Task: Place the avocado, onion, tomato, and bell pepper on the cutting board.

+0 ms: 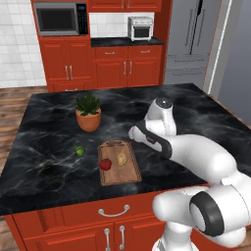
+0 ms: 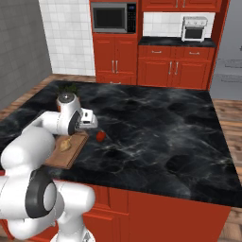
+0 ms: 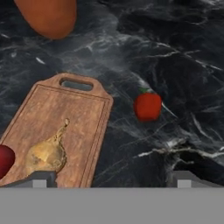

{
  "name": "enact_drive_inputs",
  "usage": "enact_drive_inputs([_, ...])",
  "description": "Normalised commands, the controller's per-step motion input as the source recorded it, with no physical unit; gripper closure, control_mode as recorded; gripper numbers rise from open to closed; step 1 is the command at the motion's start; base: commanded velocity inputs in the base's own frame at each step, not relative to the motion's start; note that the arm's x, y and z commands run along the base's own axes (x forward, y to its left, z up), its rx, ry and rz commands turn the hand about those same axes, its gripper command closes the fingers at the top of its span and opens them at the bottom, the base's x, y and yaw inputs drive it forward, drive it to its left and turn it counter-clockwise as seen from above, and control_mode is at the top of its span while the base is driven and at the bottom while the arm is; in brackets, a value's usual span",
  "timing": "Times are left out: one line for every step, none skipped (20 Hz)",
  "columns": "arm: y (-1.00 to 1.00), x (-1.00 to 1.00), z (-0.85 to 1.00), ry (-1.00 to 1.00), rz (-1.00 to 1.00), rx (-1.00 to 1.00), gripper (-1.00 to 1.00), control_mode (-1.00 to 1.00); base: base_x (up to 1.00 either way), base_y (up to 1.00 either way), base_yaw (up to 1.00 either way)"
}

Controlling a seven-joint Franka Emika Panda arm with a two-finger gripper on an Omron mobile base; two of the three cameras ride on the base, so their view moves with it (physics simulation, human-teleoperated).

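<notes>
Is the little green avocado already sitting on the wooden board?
No, in the left base view the avocado lies on the dark counter, off to the side of the cutting board and not touching it.

Round dark red fruit [image 3: 4, 161] on the brown wooden cutting board [image 3: 65, 118]: cut off by hand view's left edge. Orange clay plant pot [image 3: 48, 17]: cropped by the top edge there. Fingers [image 3: 41, 179]: just tips visible. Board's left side in right base view: hidden behind the white arm.
</notes>
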Motion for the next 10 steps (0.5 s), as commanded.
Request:
enact_drive_inputs([-0.40, 0.00, 0.10, 0.00, -0.03, 0.00, -1.00, -1.00, 0.00, 0.00, 0.00])
enact_drive_inputs([-0.37, 0.00, 0.15, 0.01, -0.05, 0.00, -1.00, -1.00, 0.00, 0.00, 0.00])
enact_drive_inputs([-0.33, 0.02, 0.15, 0.05, -0.06, 0.00, -1.00, -1.00, 0.00, 0.00, 0.00])
enact_drive_inputs([-0.29, 0.03, 0.16, 0.08, -0.07, 0.00, -1.00, -1.00, 0.00, 0.00, 0.00])
enact_drive_inputs([-0.26, 0.06, 0.17, 0.11, -0.07, 0.00, -1.00, -1.00, 0.00, 0.00, 0.00])
enact_drive_inputs([-0.23, 0.10, 0.13, 0.15, -0.06, 0.00, -1.00, -1.00, 0.00, 0.00, 0.00])
enact_drive_inputs([-0.18, 0.13, 0.10, 0.15, -0.05, 0.00, -1.00, -1.00, 0.00, 0.00, 0.00])
enact_drive_inputs([-0.12, 0.15, 0.08, 0.14, -0.04, 0.00, -1.00, -1.00, 0.00, 0.00, 0.00])
enact_drive_inputs([-0.07, 0.18, 0.06, 0.13, -0.02, 0.00, -1.00, -1.00, 0.00, 0.00, 0.00])
enact_drive_inputs([-0.03, 0.19, 0.04, 0.11, -0.02, 0.00, -1.00, -1.00, 0.00, 0.00, 0.00])
